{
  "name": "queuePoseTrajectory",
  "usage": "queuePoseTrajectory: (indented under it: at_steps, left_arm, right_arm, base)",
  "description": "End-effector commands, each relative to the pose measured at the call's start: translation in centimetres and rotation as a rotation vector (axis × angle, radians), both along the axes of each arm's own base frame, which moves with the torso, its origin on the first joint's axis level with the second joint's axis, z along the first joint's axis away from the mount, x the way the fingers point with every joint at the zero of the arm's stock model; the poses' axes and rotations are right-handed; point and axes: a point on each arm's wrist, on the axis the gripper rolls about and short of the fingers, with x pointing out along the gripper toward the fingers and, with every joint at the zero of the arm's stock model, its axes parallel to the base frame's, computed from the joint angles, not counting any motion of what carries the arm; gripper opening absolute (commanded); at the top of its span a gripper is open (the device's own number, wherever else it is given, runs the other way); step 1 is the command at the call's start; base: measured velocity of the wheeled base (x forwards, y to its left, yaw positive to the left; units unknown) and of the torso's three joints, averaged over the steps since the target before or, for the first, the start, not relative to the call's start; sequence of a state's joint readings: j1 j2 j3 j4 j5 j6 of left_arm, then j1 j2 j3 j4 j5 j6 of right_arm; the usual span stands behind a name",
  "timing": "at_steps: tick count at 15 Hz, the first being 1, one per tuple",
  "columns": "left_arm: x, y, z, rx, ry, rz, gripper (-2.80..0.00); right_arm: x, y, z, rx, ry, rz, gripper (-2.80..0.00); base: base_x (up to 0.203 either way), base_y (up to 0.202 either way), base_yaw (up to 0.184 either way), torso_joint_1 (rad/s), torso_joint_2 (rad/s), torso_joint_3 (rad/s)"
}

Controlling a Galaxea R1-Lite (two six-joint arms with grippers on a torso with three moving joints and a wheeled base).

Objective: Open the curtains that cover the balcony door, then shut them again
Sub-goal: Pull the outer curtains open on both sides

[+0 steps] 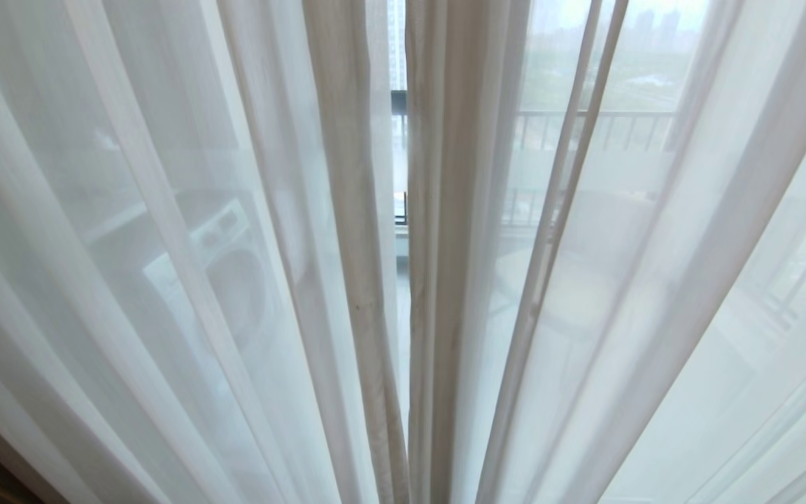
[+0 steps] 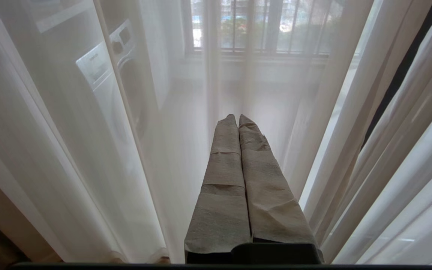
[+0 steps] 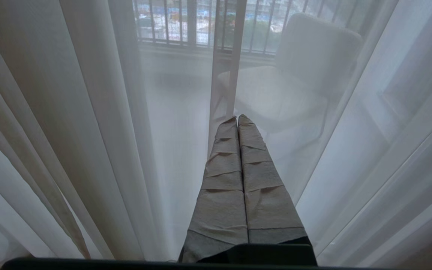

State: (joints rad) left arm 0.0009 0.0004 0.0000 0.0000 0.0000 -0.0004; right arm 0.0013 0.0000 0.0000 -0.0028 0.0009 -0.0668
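While the sheer curtains [image 1: 235, 280] hang drawn across the view, meeting at a narrow central gap, the opening step is judged not yet begun. Both the left pincer [image 2: 237, 119] and the right pincer [image 3: 237, 120] are clenched, empty, just before the fabric. Next, each inner edge must be caught and swept outward.

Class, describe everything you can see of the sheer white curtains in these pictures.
The sheer white curtains are thin, see-through fabric hanging in long vertical pleats, filling the head view. Two panels nearly meet at the middle, leaving a narrow gap. Through the cloth a washing machine, a chair and a barred railing show dimly. The left gripper and right gripper, both shut, point at the fabric; whether they touch it cannot be told.
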Motion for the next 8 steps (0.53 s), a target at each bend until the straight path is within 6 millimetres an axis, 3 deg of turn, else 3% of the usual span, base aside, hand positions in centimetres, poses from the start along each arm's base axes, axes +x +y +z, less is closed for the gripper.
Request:
queuePoseTrajectory:
  at_steps: [1, 8]
  left_arm:
    - [0.0, 0.0, 0.0, -0.001, 0.0, 0.001, -2.8]
    - [0.0, 0.0, 0.0, -0.001, 0.0, -0.001, -2.8]
  right_arm:
    - [0.0, 0.0, 0.0, -0.001, 0.0, 0.001, -2.8]
    - [0.0, 0.0, 0.0, -0.001, 0.0, 0.001, -2.8]
  base:
    - [0.0, 0.0, 0.0, 0.0, 0.0, 0.0]
    - [0.0, 0.0, 0.0, 0.0, 0.0, 0.0]
